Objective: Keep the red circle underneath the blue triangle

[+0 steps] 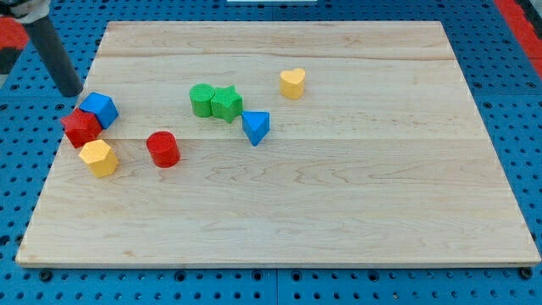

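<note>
The dark rod is seen slanting down from the frame's upper left corner, my tip [73, 91] resting at the board's [339, 220] left edge, just upper left of the blue cube [101, 109]. No gripper is fitted. The red circle [163, 149] is placed left-centre, well left and slightly below the blue triangle [256, 127].

On the wooden tabletop [339, 203], my tip [73, 91] sits at the view's left edge beside the blue cube [101, 109], well apart from the red circle [163, 149] lying lower-left of the blue triangle [256, 127].
</note>
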